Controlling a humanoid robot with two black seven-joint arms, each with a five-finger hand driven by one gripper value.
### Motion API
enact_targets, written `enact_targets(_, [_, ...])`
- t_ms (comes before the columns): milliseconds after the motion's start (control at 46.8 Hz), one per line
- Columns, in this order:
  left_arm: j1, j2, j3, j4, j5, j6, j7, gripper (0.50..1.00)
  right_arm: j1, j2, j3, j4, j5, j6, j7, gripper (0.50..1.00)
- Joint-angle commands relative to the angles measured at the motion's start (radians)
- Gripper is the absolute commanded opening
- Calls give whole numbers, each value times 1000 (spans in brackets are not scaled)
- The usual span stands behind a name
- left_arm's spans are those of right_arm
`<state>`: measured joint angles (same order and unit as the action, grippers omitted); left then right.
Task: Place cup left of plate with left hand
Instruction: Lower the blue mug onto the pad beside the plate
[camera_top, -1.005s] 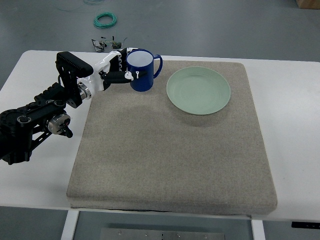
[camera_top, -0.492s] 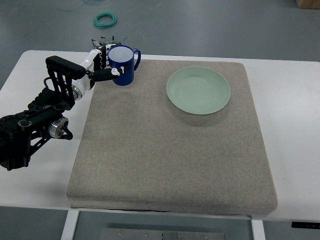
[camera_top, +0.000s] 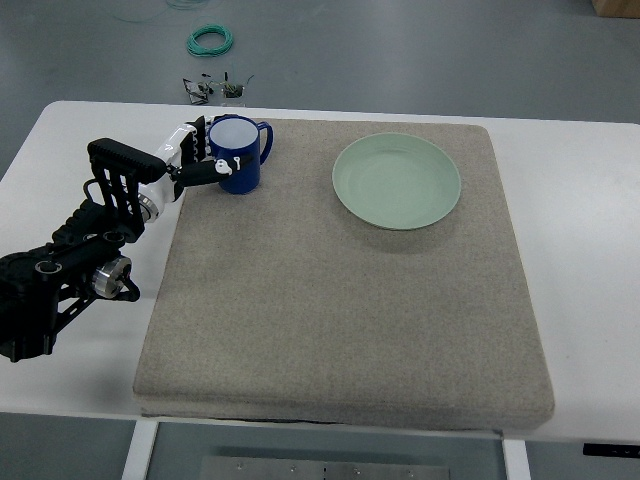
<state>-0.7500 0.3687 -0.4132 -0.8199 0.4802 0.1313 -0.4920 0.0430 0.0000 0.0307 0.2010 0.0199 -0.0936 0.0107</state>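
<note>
the left hand (camera_top: 200, 160) grips the blue cup (camera_top: 237, 155), its black fingers (camera_top: 218, 168) wrapped against the cup's left side while the handle points right. the cup stands upright near the far left corner of the grey mat (camera_top: 340, 300), and whether its base rests on the mat or hangs just above it cannot be told. half a second ago the cup was a little higher in the picture, over the mat's far edge; a second ago it was further right, much nearer the green plate (camera_top: 397, 181). now cup and plate are well apart, the plate lying unmoved toward the mat's far right corner. the black arm has drawn back toward the table's (camera_top: 590, 260) left edge along with the cup. on the floor beyond the table's far edge lie a green cable coil (camera_top: 210, 40) and a small dark clutter of parts (camera_top: 215, 88), both where they were.
</note>
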Motion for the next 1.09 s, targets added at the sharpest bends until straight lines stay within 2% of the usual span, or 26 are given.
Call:
enact_targets(0, [1,0,-1,1,-2,1,-13,656,0,0,0,0,0,0,0,934])
enact_targets(193, [20,-5,-1,1,-2,1,-20,666,0,0,0,0,0,0,0,934])
enact_targets(278, [21,-7,-1,1,-8,5,-22,705,0,0,0,0,2,0,0,934])
enact_targets(342, [21,-7,-2,1,-11,11,-28,754,0,0,0,0,0,0,0,934])
enact_targets(449, [29,-8,-13,1,-12,11,-28,776,0,0,0,0,2,0,0,934])
enact_targets(513, [31,-8,-32,1,-11,11,-28,806,0,0,0,0,0,0,0,934])
enact_targets(727, [37,-11,-41,-1,-11,11,-28,814,0,0,0,0,0,0,0,934])
enact_targets(791, [37,-11,-41,-1,-11,11,-26,859,0,0,0,0,0,0,0,934])
enact_targets(1070, [43,-14,-41,-1,-11,11,-26,887,0,0,0,0,0,0,0,934])
